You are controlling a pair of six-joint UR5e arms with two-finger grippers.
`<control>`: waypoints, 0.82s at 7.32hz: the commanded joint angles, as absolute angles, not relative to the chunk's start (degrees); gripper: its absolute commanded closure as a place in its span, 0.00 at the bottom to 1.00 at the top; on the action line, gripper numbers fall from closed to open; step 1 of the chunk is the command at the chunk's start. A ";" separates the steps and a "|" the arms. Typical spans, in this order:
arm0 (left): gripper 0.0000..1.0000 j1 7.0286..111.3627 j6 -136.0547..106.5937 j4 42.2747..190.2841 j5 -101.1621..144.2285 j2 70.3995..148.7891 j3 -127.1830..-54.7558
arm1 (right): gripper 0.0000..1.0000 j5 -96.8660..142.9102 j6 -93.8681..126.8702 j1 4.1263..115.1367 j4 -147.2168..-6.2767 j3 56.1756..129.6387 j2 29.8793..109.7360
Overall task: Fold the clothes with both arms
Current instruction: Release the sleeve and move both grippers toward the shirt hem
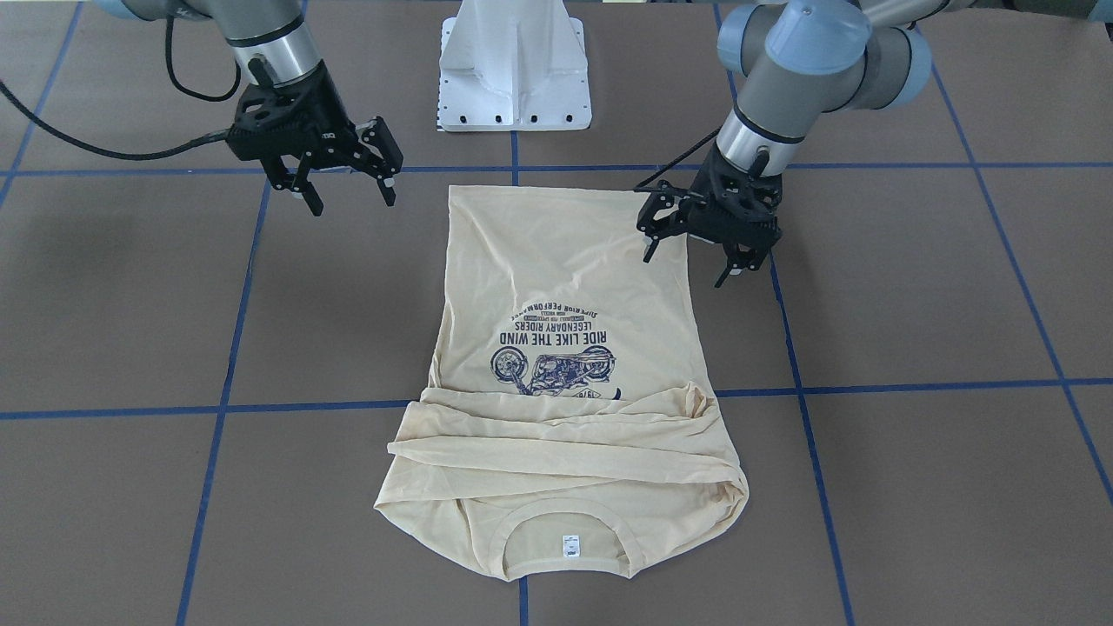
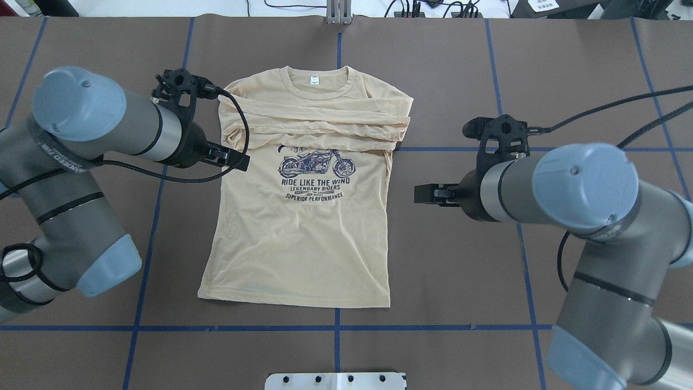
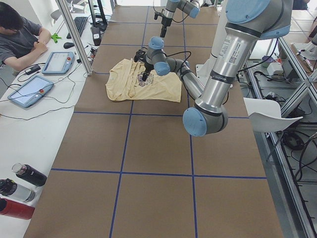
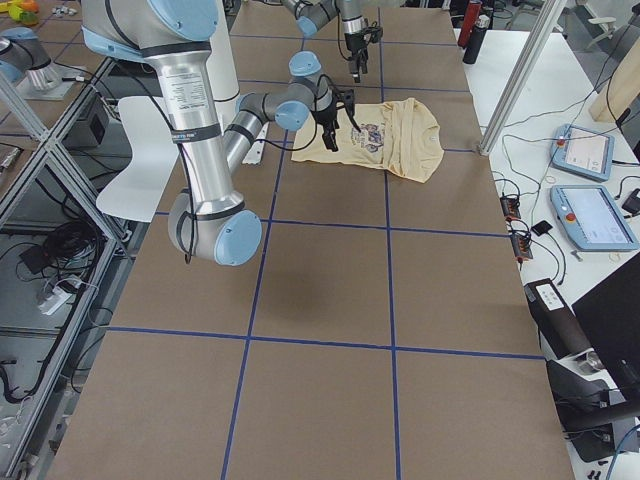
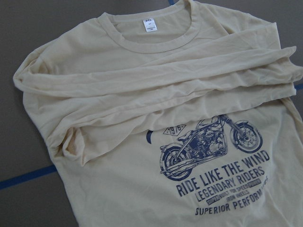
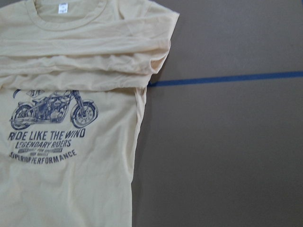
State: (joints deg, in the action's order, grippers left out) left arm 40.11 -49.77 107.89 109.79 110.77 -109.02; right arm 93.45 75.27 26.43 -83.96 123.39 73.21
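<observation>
The clothes are one pale cream-yellow long-sleeved T-shirt (image 2: 303, 244) lying flat and print-up on the brown table. Its collar (image 2: 314, 89) is on the far side from the robot. Both sleeves (image 1: 565, 435) are folded across the chest above the motorcycle print (image 5: 208, 146). My left gripper (image 1: 687, 265) hovers open and empty over the shirt's edge on my left. My right gripper (image 1: 350, 200) hangs open and empty above bare table, off the shirt's other side. Neither wrist view shows any fingers, only the shirt (image 6: 71, 179) and table below.
The white pedestal base (image 1: 515, 65) stands at the robot's side of the table, behind the hem. Blue tape lines (image 2: 433, 327) cross the brown table cover. A person (image 3: 15, 34) sits at a side desk with tablets (image 4: 595, 215). Bottles (image 3: 20, 186) stand on that desk.
</observation>
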 commanded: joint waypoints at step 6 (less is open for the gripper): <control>0.01 20.06 -68.53 128.06 96.16 89.29 -112.24 | 0.00 78.84 82.09 12.04 -85.78 123.93 75.24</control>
